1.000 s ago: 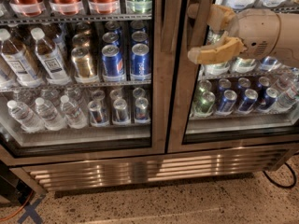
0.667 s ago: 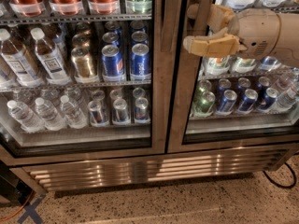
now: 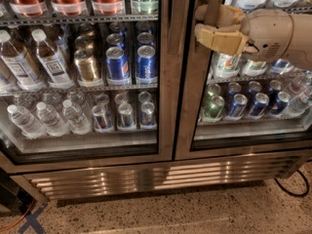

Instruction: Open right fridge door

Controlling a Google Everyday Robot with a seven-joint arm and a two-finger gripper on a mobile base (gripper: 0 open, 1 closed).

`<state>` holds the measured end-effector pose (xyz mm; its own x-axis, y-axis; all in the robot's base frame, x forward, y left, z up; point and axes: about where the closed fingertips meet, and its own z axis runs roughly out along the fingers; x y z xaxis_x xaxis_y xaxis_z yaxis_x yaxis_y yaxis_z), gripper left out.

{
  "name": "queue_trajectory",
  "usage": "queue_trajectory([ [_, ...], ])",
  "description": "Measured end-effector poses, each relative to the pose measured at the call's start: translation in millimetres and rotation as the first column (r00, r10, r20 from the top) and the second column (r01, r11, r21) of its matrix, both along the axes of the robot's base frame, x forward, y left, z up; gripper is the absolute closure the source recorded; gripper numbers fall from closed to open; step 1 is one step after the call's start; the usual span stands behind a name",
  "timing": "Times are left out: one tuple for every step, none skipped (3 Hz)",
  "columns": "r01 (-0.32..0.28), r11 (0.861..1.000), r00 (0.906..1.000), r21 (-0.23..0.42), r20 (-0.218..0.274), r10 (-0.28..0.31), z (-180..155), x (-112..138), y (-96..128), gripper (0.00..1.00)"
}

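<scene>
Camera view: gripper [image 3: 201,24] is placed against the right fridge door's [image 3: 248,84] upright left edge (its grasp cannot be told).

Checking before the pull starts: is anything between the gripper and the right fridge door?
Nothing visible does. The gripper is at the steel frame of the right fridge door, on its left edge near the top of the view. A dark cable lies on the floor at the lower right, well below it.

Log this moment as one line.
task: open right door | door: closed | hand: at door's upper left frame edge
</scene>
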<state>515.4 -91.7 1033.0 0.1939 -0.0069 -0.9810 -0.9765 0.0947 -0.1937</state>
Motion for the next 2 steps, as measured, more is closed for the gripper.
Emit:
queue_trajectory([
  [0.0, 1.0, 1.0, 0.0, 0.0, 0.0, 0.2, 0.5, 0.0, 1.0],
  [0.0, 1.0, 1.0, 0.0, 0.0, 0.0, 1.3, 5.9, -1.9, 1.0],
])
